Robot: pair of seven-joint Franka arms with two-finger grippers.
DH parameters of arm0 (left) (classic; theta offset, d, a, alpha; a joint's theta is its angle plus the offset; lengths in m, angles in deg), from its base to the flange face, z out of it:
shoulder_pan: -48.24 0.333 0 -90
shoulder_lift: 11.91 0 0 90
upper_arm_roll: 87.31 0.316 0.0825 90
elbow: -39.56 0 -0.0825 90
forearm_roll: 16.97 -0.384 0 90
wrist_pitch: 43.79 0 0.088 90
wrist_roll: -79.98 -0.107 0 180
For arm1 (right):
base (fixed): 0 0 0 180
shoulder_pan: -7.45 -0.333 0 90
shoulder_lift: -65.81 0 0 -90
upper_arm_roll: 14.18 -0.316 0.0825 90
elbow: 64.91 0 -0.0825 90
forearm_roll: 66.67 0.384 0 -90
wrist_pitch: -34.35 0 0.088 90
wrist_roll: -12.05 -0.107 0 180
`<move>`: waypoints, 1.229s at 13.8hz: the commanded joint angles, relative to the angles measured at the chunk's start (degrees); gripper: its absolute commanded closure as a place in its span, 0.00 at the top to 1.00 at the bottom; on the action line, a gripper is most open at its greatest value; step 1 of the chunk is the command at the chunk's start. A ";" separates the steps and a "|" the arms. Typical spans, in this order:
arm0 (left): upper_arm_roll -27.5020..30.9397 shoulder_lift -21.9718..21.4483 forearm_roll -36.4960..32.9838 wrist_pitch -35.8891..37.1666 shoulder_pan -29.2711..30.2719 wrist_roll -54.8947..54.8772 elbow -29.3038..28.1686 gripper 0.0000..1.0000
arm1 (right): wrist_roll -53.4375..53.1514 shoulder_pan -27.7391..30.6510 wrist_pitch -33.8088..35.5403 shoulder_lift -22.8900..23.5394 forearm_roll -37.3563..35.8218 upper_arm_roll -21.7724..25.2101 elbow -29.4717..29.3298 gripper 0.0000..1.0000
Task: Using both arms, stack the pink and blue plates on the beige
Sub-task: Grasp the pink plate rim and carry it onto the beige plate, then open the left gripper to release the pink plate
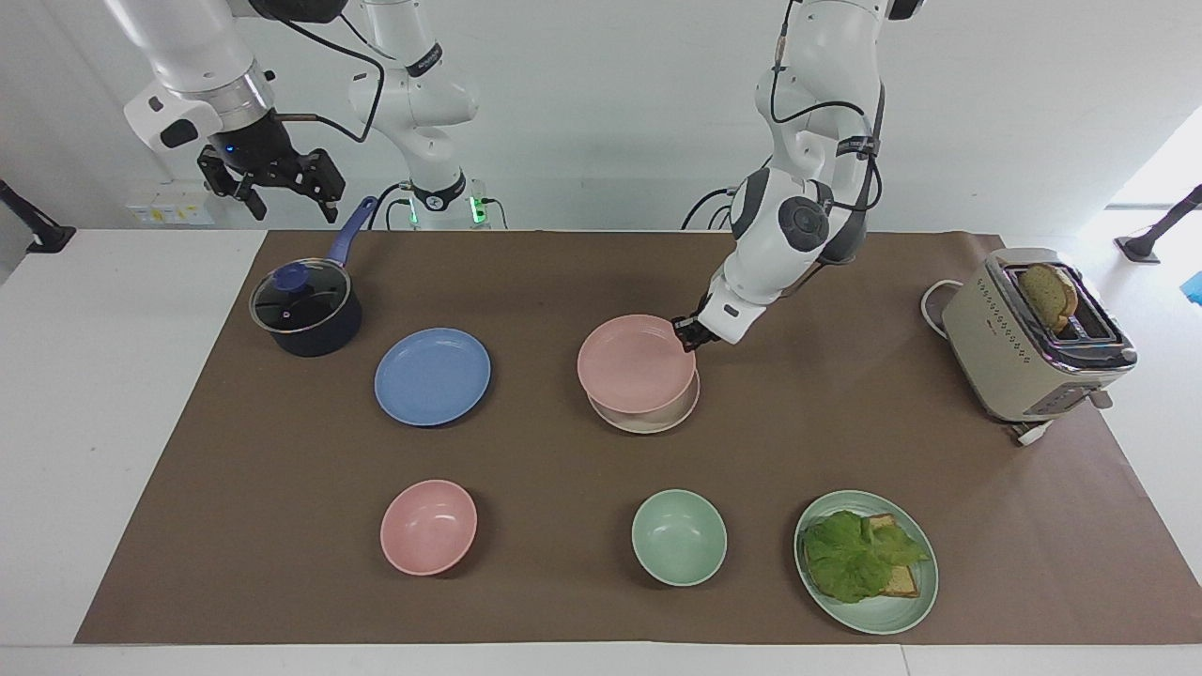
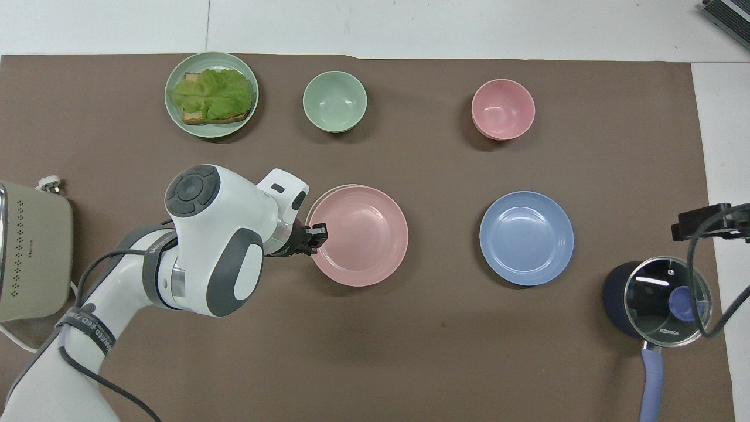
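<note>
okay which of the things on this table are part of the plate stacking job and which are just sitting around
Part of the job: pink plate, held at its rim by the shut left gripper over the beige plate; blue plate; right gripper, open, waiting above the pot.

Just lying about: pot, pink bowl, green bowl, lettuce plate, toaster.

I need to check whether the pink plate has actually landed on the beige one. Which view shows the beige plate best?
The facing view: the beige plate shows as a crescent under the pink plate, which the left tool grips. In the overhead view only a thin sliver of its rim shows.
</note>
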 commanded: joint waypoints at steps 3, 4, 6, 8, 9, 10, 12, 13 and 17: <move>0.88 -0.35 1.47 -1.48 -1.04 0.53 -1.07 0.85 | 1.10 0.24 0.18 0.28 -0.02 -0.12 -0.55 1.00; 0.88 -0.35 2.08 -1.48 -1.04 0.62 -1.07 1.00 | 1.10 0.24 0.18 0.28 -0.02 -0.12 -0.55 1.00; 0.88 -0.26 2.09 -1.57 -1.04 2.54 -0.90 1.00 | 1.10 0.24 0.18 0.28 -0.02 -0.20 -0.55 1.00; 1.05 -0.18 2.00 -1.22 -0.96 2.03 0.15 1.00 | 1.10 0.24 0.27 0.20 -0.02 -0.21 -0.55 1.00; 1.14 -0.44 2.00 -0.52 -0.43 1.94 0.94 1.00 | 0.93 0.24 0.36 0.20 -0.10 -0.03 -0.55 1.00; 1.40 -1.05 1.57 0.53 0.18 1.94 1.65 1.00 | 1.19 0.68 1.05 0.20 -0.02 0.06 -0.55 1.00; 1.58 -1.23 -0.88 3.69 2.63 1.76 4.80 1.00 | 0.93 0.86 0.01 -0.50 0.07 0.23 0.93 1.00; 1.58 -1.23 -2.81 6.22 4.30 1.33 6.82 1.00 | 0.93 0.86 -2.43 -1.73 0.25 0.32 3.03 1.00; 2.02 -2.11 -9.31 11.33 9.13 -1.92 13.06 1.00 | 1.28 0.16 -5.97 -3.06 2.44 0.23 6.13 1.00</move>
